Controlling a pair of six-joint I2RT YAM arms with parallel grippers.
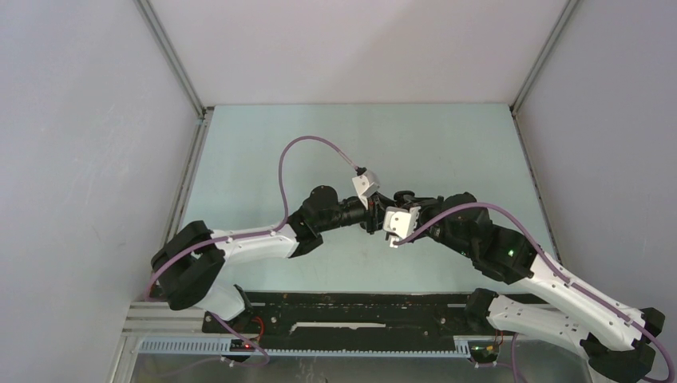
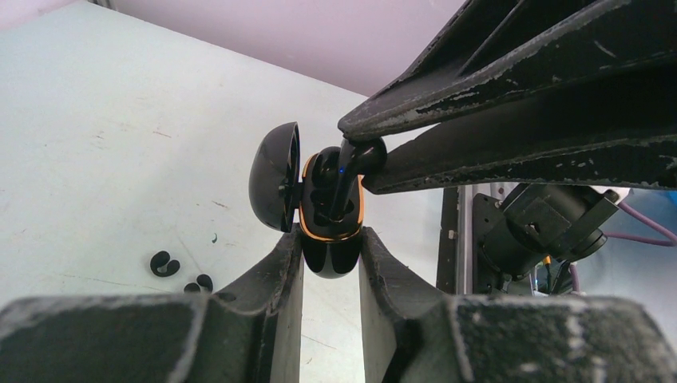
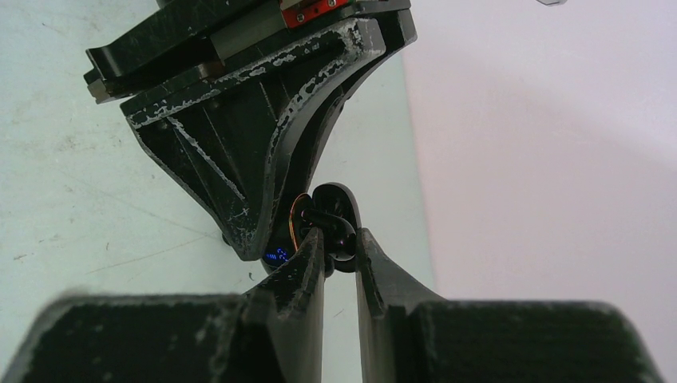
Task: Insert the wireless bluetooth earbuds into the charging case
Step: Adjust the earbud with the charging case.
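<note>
1. A small glossy black earbud (image 2: 345,163), its blue light lit, sits partly inside the open charging case (image 2: 329,239), which is black with an orange rim.
2. The right end effector (image 3: 339,238) pinches the earbud; the left end effector (image 2: 331,254) clamps the charging case above the bench (image 2: 120,144).

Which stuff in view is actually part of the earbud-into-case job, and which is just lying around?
In the job:
- open case, clamped in the left tool
- earbud, pinched by the right tool, partly in the case

Lying about:
- small black pieces on the table, untouched, too small to identify
- purple cable on the arm
</note>
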